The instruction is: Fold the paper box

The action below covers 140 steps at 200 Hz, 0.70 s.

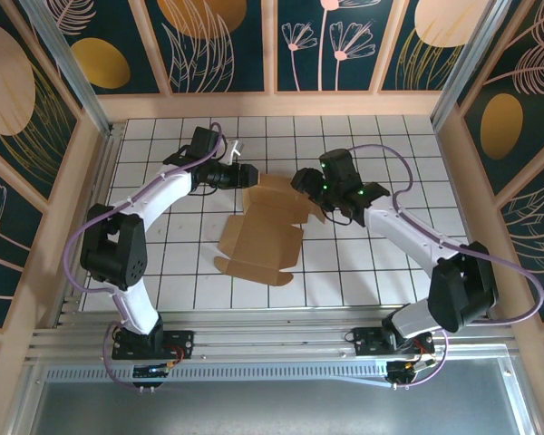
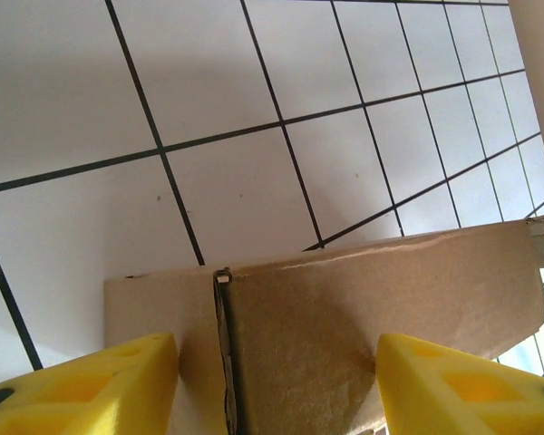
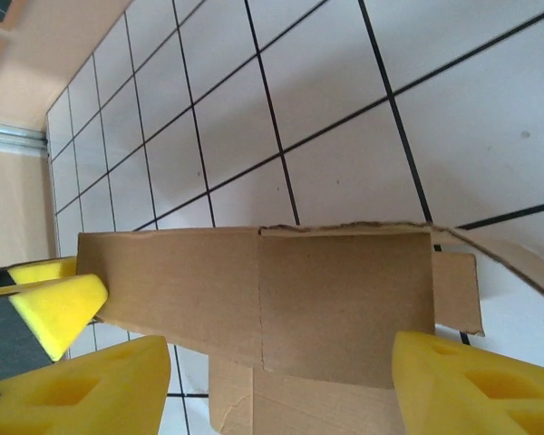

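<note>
- The paper box [image 1: 265,231] lies part-formed near the middle of the gridded worktop [image 1: 390,263], between the two arms. Its far end stands raised, and its near flaps lie spread flat toward the arm bases.
- The left tool [image 1: 245,175] sits at the box's far-left corner. In the left wrist view its yellow fingers [image 2: 91,385] stand well apart, with raised cardboard and a corner crease [image 2: 225,344] between them. They pinch nothing.
- The right tool [image 1: 313,192] sits at the far-right corner. Its jaws are also wide, straddling an upright panel [image 3: 335,299] without clamping it.
- The box looks light and thin. I judge it to be stiff across each flat panel but ready to hinge along the scored creases.
- On the smooth worktop it will probably slide if pushed from one side only, so one tool should brace while the other folds.
- The best hold is likely across the thickness of a raised wall, near its top edge and close to a crease. A pinch in mid-panel may buckle it.
- The tabs and cut edges look delicate, so a hard squeeze could crumple them.
- Unlocked flaps may spring back when let go.
</note>
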Each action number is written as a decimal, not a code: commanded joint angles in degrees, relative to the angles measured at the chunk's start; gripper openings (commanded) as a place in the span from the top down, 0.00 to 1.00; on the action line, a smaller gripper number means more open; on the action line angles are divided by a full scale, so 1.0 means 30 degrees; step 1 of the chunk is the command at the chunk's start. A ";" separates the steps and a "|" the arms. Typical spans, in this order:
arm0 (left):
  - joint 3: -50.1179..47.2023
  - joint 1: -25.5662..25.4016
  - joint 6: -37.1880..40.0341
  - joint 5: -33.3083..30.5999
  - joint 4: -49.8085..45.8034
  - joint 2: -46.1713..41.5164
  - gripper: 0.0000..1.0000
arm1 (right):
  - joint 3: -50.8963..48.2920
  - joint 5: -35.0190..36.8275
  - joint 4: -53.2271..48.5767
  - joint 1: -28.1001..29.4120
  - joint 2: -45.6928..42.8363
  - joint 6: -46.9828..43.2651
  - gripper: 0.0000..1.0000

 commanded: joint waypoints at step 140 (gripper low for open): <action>-0.0760 0.0164 0.0186 0.2164 0.1083 0.0094 0.46 | -0.0502 -0.2431 0.4298 0.0015 0.2064 0.1200 0.47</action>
